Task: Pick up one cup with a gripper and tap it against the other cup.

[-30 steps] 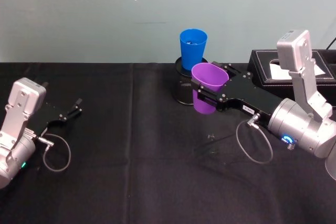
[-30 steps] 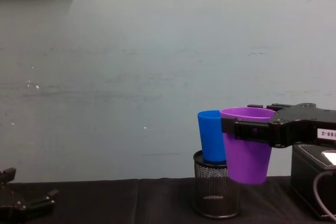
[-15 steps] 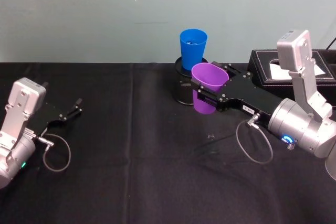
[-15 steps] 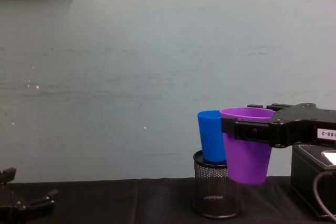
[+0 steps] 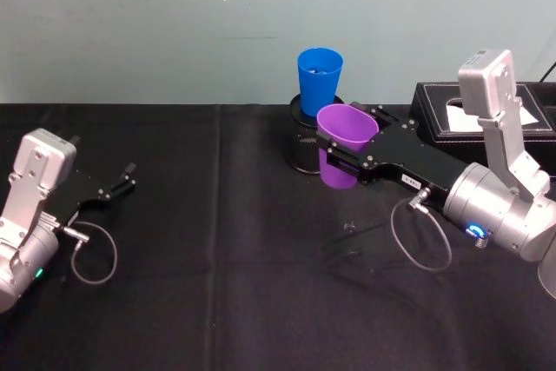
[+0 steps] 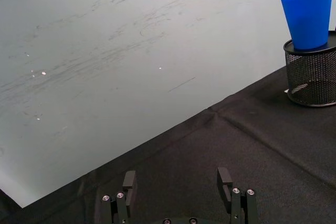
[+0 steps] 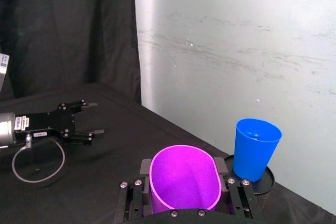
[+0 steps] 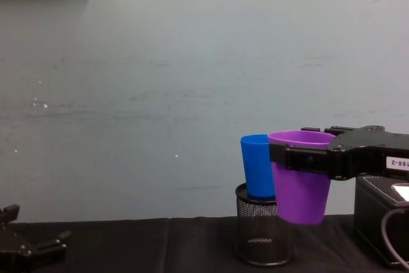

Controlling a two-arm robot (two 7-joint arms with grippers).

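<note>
Black cloth (image 5: 217, 284) covered the table, and on and above it we counted two cups, one wire-mesh pen holder, one dark box and two grippers.

Far to the left, the left gripper (image 5: 129, 176) lay low over the cloth, its two fingers (image 6: 128, 179) spread apart with nothing between them.

Right of centre stood the pen holder (image 5: 304, 149), and the blue cup (image 5: 319, 80) sat upright in its mouth: a bright, plain tapered tumbler.

Just beside it and nearer to us hung the purple cup (image 5: 346, 126), a smooth-walled tumbler with a wide rim, narrowing to its base. It was upright and lifted clear of the cloth, its rim about level with the blue one's in the chest view. We could not tell whether the two walls touched.

The right gripper (image 5: 349, 140) was clamped on the purple cup just under the rim, one finger on each side. Its small white label (image 8: 397, 164) was cut off at the edge; we could read only "88-2".

The box (image 5: 434, 106) stood farthest right.
</note>
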